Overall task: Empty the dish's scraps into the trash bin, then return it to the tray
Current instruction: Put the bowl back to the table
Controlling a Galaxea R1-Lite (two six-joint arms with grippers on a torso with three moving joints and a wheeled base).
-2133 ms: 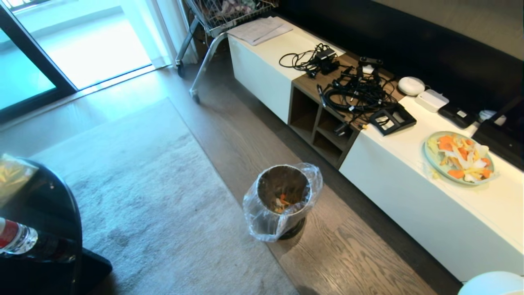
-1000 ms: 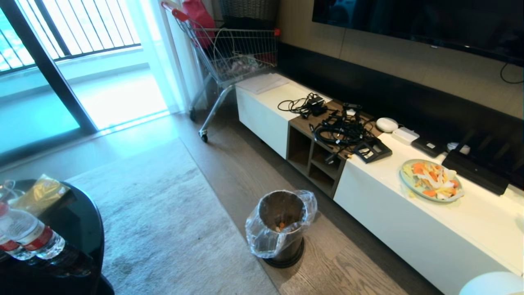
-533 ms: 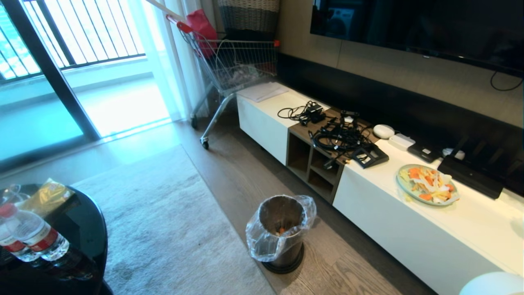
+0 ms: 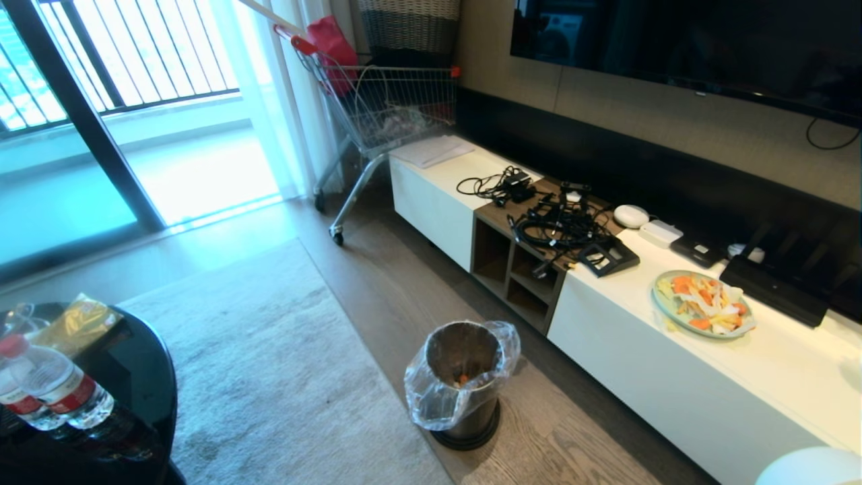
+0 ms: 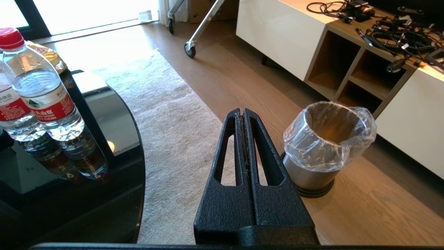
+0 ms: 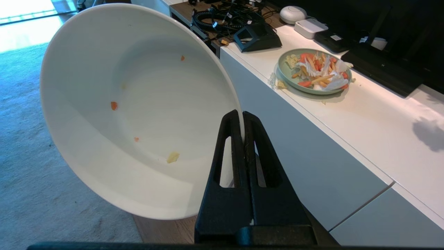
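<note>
In the right wrist view the white dish [image 6: 138, 111] hangs tilted on its side, and my right gripper [image 6: 241, 114] is shut on its rim. Only a few tiny orange and yellow crumbs cling inside it. Its rim [image 4: 808, 468] also shows at the head view's lower right corner. The metal trash bin [image 4: 465, 384] with its clear liner stands on the wood floor, and orange scraps [image 4: 462, 379] lie at its bottom. My left gripper [image 5: 242, 111] is shut and empty, beside the trash bin [image 5: 326, 146]. The tray is out of view.
A low white cabinet [image 4: 673, 377] along the wall carries a pale-green plate [image 4: 704, 303] of mixed pieces and tangled cables [image 4: 559, 222]. A round black table [image 4: 135, 377] with water bottles [image 4: 54, 397] is at the left, a rug [image 4: 269, 350] beside the bin, and a shopping cart [image 4: 384, 101] behind.
The head camera has tilted up, so the whole scene slid down and the wall and screen came into view. Over the last half second nothing moves.
</note>
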